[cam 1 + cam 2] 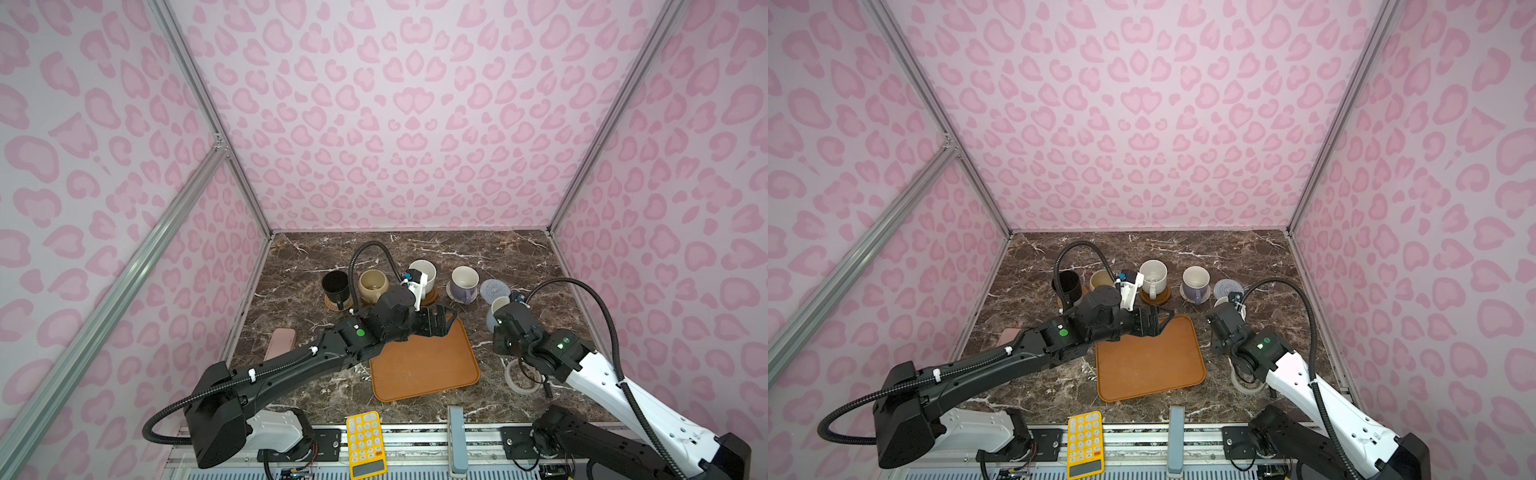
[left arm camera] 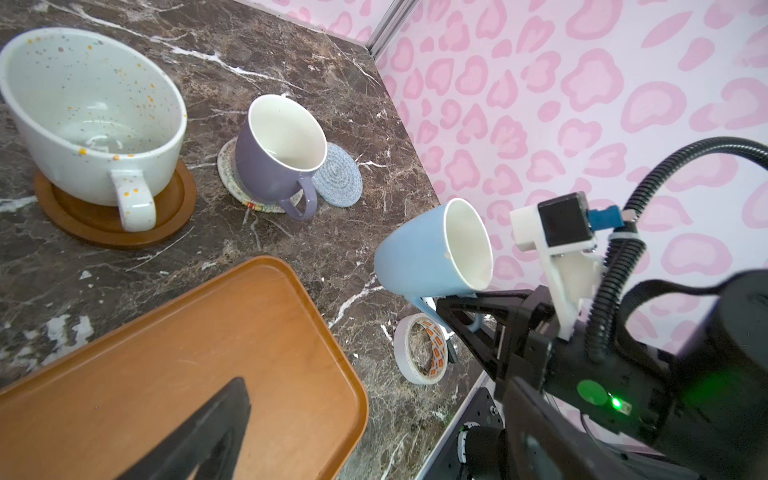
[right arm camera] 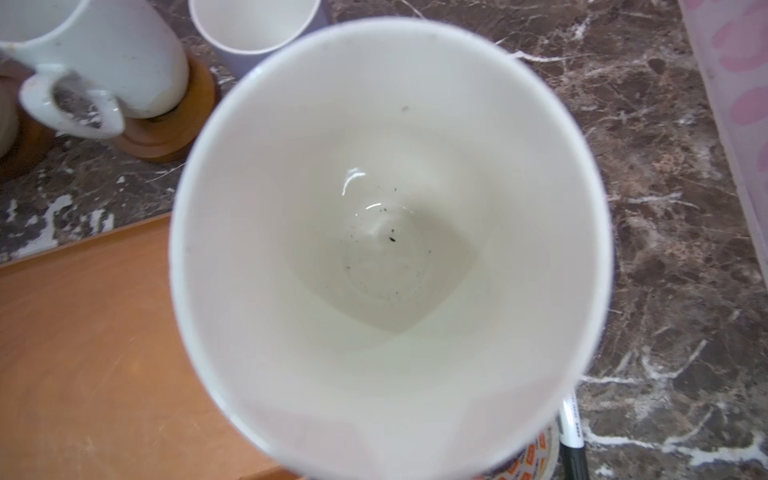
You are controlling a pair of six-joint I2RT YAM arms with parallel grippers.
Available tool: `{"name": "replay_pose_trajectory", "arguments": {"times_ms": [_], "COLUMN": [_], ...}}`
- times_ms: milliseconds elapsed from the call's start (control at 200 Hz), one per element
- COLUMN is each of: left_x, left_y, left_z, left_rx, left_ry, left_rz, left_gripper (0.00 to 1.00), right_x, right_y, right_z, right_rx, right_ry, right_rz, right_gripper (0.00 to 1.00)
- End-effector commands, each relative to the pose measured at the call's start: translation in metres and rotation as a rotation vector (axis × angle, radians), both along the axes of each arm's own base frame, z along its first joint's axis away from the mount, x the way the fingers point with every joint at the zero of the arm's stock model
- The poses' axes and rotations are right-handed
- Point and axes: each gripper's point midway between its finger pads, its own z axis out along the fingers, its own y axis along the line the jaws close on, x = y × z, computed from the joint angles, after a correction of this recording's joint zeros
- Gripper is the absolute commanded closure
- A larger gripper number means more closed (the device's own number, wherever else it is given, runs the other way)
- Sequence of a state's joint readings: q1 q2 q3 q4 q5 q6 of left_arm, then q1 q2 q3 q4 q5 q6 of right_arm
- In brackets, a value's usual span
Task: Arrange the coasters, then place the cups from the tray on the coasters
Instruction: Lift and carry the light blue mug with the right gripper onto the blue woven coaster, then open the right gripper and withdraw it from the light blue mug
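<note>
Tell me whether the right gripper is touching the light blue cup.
Touching. The left wrist view shows the right gripper shut on the handle of the light blue cup, which hangs tilted.

**Inspector:** Tabletop [image 2: 291, 54]?
**Assistant:** Dark brown marble look with white veins, smooth, dull sheen.
**Inspector:** Tray [image 2: 187, 353]?
**Assistant:** Orange-brown, smooth, satin, faintly scuffed. Wood or plastic, I cannot tell.
**Inspector:** Mugs?
**Assistant:** All glazed ceramic. The speckled white mug [image 2: 83, 137] is glossy with coloured flecks. The lavender mug [image 2: 266, 166] and light blue mug [image 2: 415, 257] are satin outside and glossy white inside.
**Inspector:** Coasters?
**Assistant:** The brown coaster [image 2: 174, 208] is smooth with a wood look and low lustre. The grey-blue coaster [image 2: 338, 180] is coiled cord, rough and matt. The cream coaster [image 2: 226, 170] is woven and matt.
**Inspector:** Frame rail [image 1: 124, 282]?
**Assistant:** Silver metal, brushed.
</note>
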State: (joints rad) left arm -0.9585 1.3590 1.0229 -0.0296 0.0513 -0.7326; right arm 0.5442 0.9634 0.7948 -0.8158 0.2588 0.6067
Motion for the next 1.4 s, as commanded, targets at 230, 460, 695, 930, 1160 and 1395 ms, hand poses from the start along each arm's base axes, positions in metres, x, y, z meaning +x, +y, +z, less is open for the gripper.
{"name": "replay_pose_trajectory", "arguments": {"times_ms": [230,460,695,930,1160,1395], "left_x": [0.034,0.060,0.080,0.084,0.082,0.081], "left_y": [-0.023,-0.028,-0.029,-0.032,-0.036,-0.033], "left_z": [0.009,-0.008,-0.019,-0.026,-0.026,-0.027], "left_rx": [0.020,0.033,0.092,0.104,0.095,0.094], "left_ry": [-0.065,-0.055,-0.070,-0.066,-0.063,-0.060], "left_rz": [0.028,0.051,0.093,0.094,0.085,0.090], "left_gripper": [0.03,0.03,0.03,0.03,0.03,0.03], "right_x": [0.081,0.135,0.164,0.173,0.173,0.168], "right_y": [-0.026,-0.033,-0.037,-0.042,-0.035,-0.041], "right_z": [-0.002,-0.021,-0.037,-0.048,-0.056,-0.057], "right_rx": [0.026,-0.005,-0.050,-0.065,-0.036,-0.053], "right_ry": [-0.024,0.027,0.072,0.091,0.098,0.100], "right_rz": [-0.033,0.009,0.045,0.065,0.105,0.091], "right_gripper": [1.00,1.00,1.00,1.00,1.00,1.00]}}
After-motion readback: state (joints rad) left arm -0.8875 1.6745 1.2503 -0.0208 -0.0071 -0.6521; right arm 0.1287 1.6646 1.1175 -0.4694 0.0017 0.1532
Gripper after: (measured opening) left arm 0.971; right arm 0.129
